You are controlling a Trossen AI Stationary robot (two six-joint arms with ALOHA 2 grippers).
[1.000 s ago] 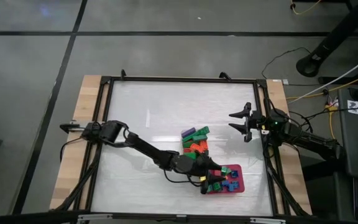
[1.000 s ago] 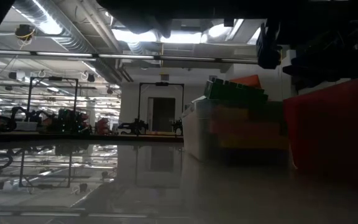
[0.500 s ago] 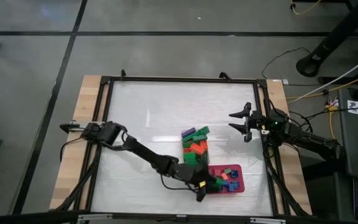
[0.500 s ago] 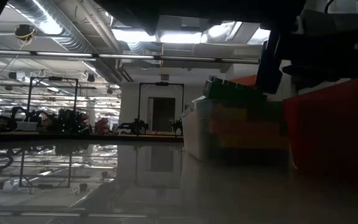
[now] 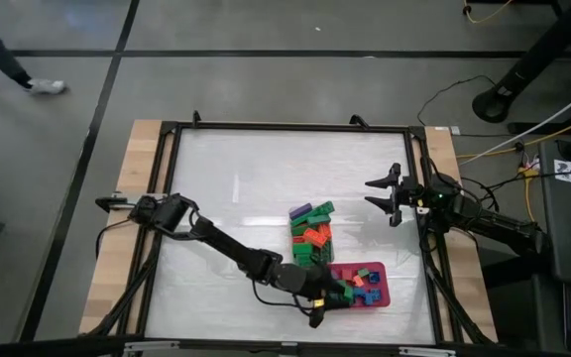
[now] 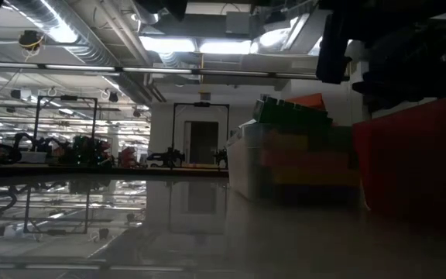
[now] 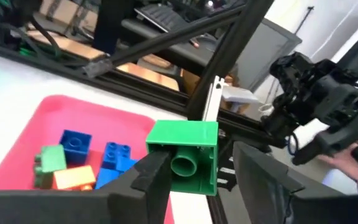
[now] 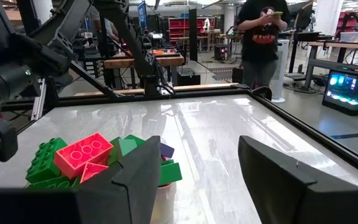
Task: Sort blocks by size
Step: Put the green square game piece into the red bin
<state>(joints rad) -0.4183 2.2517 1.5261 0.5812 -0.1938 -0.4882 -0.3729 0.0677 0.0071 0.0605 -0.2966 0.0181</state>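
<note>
Green, the short square block is clenched in the left jaws just beside the red tray of small blocks, seemingly for sorting, while the right jaws wait spread, well apart.

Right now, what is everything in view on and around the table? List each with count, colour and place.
table: one, white top in a black frame.
clear tub: one, right of centre, heaped with blocks; many, green, red, orange, purple.
red tray: one, near front edge beside the tub, holding several blue, green, orange blocks.
green block: one, between the left jaws over the tray's edge.
person: one, dark shirt, beyond the table.
left gripper: at the tray, on the green block.
right gripper: open, waiting at the right edge.
</note>
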